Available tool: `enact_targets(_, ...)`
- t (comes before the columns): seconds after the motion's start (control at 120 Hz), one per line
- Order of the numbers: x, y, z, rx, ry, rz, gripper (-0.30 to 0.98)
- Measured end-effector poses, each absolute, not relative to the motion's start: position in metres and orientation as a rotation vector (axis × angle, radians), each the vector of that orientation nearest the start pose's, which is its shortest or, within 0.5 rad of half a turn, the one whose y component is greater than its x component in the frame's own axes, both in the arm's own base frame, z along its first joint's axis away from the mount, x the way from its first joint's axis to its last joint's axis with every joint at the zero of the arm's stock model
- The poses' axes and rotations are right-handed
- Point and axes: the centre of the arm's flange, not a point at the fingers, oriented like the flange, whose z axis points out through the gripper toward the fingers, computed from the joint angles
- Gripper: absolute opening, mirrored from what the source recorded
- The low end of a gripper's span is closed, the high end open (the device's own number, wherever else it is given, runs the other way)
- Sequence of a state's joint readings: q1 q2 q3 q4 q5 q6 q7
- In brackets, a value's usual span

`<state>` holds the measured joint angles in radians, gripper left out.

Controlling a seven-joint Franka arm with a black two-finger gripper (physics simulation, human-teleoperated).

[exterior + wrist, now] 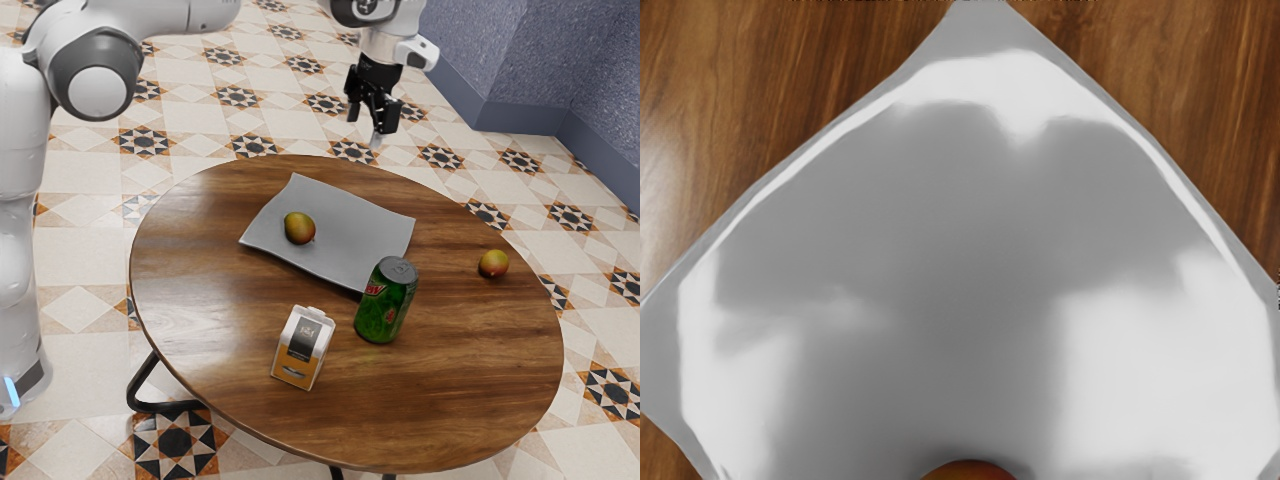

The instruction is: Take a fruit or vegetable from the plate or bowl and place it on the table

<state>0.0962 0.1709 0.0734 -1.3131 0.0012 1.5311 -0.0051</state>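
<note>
bright light, white glare on plate (890, 200)

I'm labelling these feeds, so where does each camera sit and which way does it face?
Exterior view: at the arm's side, above the round brown wooden table, looking down across it; the white arm and black two-finger gripper show.
Wrist view: on the arm's hand, facing down at the grey four-cornered plate.
Shared: table, plate and the red-green fruit on it.
</note>
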Motion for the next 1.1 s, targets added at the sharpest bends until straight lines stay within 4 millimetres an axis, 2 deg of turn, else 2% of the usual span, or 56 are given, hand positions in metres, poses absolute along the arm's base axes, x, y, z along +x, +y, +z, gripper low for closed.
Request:
enact_targets(0.292,0.592,0.101,0.645,-3.149,-0.224,-0.066,0.69)
enact_targets(0.358,0.592,0.102,0.644,-3.157,-0.161,-0.065,0.69)
enact_targets(0.525,0.613,0.08,0.621,-3.124,0.252,-0.069,0.69)
enact_targets(0.608,0.617,0.068,0.615,-3.086,0.487,-0.074,0.69)
enact_targets(0.658,0.61,0.049,0.617,-3.033,0.652,-0.069,0.69)
enact_targets(0.683,0.599,0.042,0.616,-3.007,0.725,-0.06,0.69)
enact_targets(0.742,0.572,0.032,0.613,-2.946,0.875,-0.052,0.69)
enact_targets(0.792,0.561,0.026,0.605,-2.897,0.992,-0.044,0.69)
enact_targets(0.858,0.556,0.018,0.59,-2.839,1.135,-0.024,0.69)
enact_targets(0.95,0.556,0.015,0.58,-2.769,1.287,-0.025,0.69)
enact_targets(1.1,0.553,0.033,0.577,-2.723,1.459,-0.009,0.69)
